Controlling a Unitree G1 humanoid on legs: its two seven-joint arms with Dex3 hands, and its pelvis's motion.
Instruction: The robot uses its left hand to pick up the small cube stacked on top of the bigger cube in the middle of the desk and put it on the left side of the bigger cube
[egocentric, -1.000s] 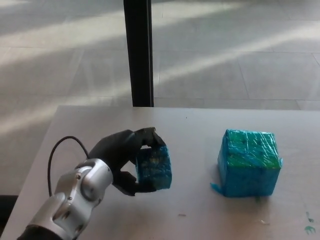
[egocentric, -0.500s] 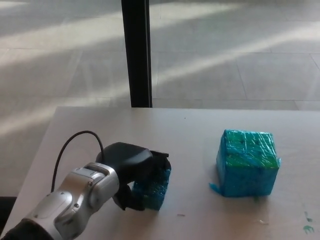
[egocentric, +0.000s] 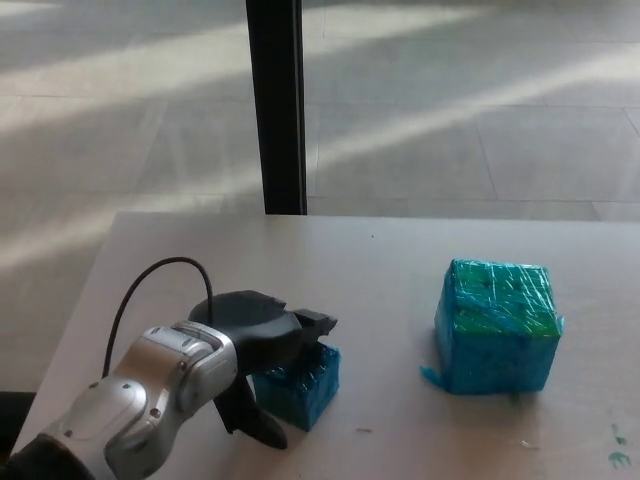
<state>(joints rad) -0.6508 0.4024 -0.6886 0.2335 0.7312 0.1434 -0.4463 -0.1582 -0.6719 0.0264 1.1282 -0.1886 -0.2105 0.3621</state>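
the small cube (egocentric: 300, 385) sits on the desk (egocentric: 380, 270), to the left of the big cube (egocentric: 497, 327) and well apart from it. both cubes are blue with green patches and look wrapped in shiny tape. the small cube lies flat on the desk, near the front edge.

the robot's left hand (egocentric: 262, 350) is black and comes in from the lower left. it rests over the top and left side of the small cube. the fingers (egocentric: 310, 323) reach across the top of the cube, and the thumb (egocentric: 262, 428) points down to the desk on the cube's left side. the fingers sit close around the cube, but it is hard to tell if they grip it or have let it go. the silver arm (egocentric: 140, 410) fills the lower left corner, and a thin black wire (egocentric: 150, 275) loops up from it.

the big cube stands alone on the right part of the desk, with nothing on top of it. a few small green marks (egocentric: 620, 450) show on the desk near the right front corner.

behind the desk there is a dark post (egocentric: 277, 105) standing up, and a grey tiled floor (egocentric: 470, 100) with bands of light across it.

the right hand does not show.
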